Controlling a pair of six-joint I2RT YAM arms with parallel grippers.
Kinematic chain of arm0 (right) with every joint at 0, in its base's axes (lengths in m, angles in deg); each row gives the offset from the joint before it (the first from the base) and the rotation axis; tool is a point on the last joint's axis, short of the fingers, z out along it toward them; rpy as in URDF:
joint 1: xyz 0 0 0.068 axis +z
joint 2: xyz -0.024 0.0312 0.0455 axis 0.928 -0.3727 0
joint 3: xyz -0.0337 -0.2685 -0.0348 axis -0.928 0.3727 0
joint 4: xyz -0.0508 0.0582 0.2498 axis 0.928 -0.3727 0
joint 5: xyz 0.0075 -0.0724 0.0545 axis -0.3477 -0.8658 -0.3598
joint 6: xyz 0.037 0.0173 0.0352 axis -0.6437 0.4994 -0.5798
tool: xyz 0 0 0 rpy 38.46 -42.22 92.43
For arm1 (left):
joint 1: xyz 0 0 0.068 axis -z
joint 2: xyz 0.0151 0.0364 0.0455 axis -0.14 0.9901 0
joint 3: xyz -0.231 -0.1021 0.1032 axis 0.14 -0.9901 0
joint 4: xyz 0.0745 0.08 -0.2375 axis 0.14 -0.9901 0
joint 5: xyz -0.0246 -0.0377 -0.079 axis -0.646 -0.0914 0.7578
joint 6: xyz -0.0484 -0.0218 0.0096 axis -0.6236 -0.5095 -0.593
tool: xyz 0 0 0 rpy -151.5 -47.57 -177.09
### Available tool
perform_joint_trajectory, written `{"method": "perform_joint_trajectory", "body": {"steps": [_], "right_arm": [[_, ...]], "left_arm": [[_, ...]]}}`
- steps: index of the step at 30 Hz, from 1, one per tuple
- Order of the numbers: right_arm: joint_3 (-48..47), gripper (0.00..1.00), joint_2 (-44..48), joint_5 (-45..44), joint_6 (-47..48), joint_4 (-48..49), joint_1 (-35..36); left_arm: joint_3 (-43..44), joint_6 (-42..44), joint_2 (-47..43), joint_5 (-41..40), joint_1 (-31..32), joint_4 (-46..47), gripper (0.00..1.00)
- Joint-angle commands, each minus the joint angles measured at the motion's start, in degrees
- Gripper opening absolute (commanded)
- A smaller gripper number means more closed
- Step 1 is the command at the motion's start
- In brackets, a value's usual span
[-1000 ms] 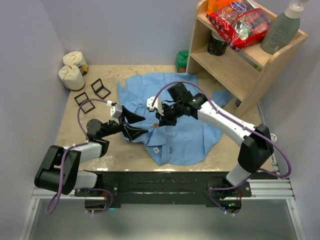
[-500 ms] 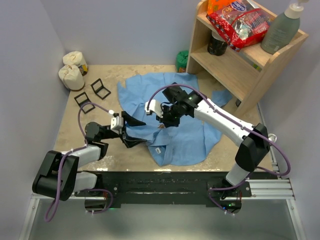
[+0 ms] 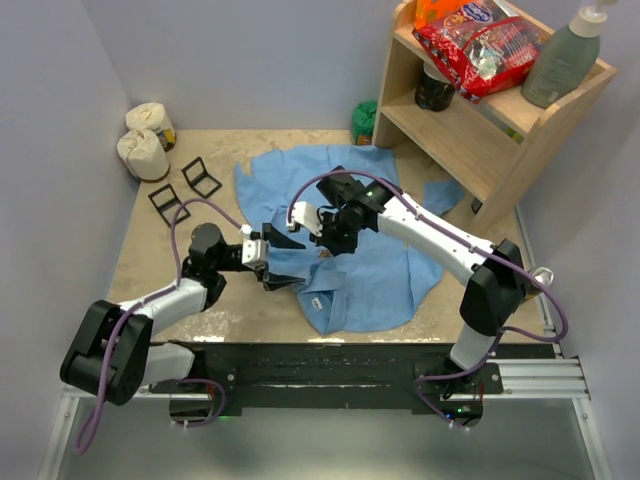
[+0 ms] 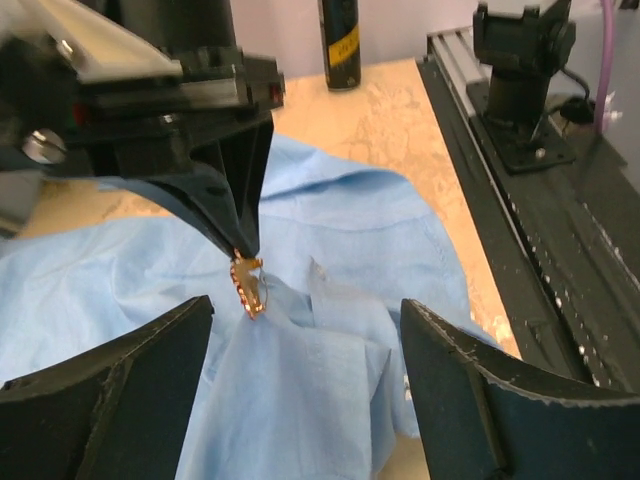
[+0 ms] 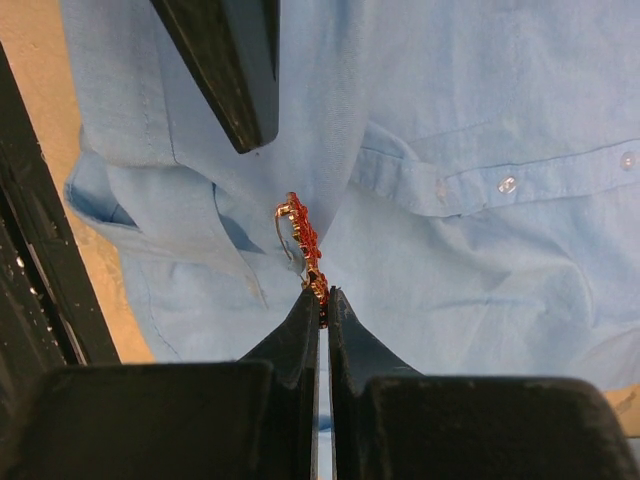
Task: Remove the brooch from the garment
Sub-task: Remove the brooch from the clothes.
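- A tan speckled table (image 3: 140,285) stands between pale grey walls, with a black rail (image 3: 330,365) along its near edge.
- The left gripper (image 3: 292,263) hovers above the shirt's near left edge. Its black wedge fingers are spread wide, with the brooch ahead of the gap.
- The brooch (image 5: 303,240) is a small gold-and-red beaded piece with a thin wire pin. The right gripper (image 5: 322,300) pinches it at one end, its tapered black fingers closed tight.
- The brooch sits against the shirt (image 3: 385,270), close to the collar. I cannot tell whether the pin goes through the cloth.
- The shirt is a soft light-blue weave, rumpled, spread over the middle of the table, with small white buttons. The arms hide part of it.
- In the far left corner are two tied cloth sacks (image 3: 143,150), with thin black frames (image 3: 203,178) just beside them.
- At the far right stands a raw-wood shelf unit (image 3: 455,135), cut off by the picture's edge. It holds a crinkled red snack bag (image 3: 478,45), a grey-green pump bottle (image 3: 562,65) and a dark jar (image 3: 433,90).
- A green thing (image 3: 364,122) beside the shelf's foot is too small to make out.
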Motion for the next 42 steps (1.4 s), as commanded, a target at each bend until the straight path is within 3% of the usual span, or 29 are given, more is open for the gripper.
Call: {"method": "perform_joint_trajectory", "body": {"steps": [1, 3, 11, 14, 15, 36, 42], "right_arm": [[-3.45, 0.00, 0.76, -1.22, -1.04, 0.19, 0.29], [-3.54, 0.00, 1.11, -1.04, -1.39, 0.64, 0.29], [-3.81, 0.00, 1.64, 0.19, -1.84, 1.25, 0.20], [-3.90, 0.00, 1.72, 0.54, -2.01, 1.34, 0.29], [-3.90, 0.00, 1.81, 0.71, -2.01, 1.52, 0.29], [0.76, 0.00, 3.04, 0.89, 0.98, 7.93, 0.20], [-0.20, 0.00, 1.73, -0.42, 1.94, 6.01, 0.20]], "left_arm": [[4.28, 14.77, -1.32, -2.43, 0.62, -18.57, 0.74], [4.90, 17.51, -1.50, -2.61, 0.62, -22.88, 0.68], [4.46, 18.74, -1.94, -4.28, 0.62, -25.52, 0.40], [4.90, 19.79, -2.20, -4.28, 0.62, -27.37, 0.19], [5.07, 20.41, -2.20, -4.28, 0.62, -28.16, 0.02], [6.30, 27.71, -5.63, 1.25, -7.29, -39.59, 0.00], [7.45, 32.36, -6.42, 1.87, -10.27, -45.21, 0.00]]}}
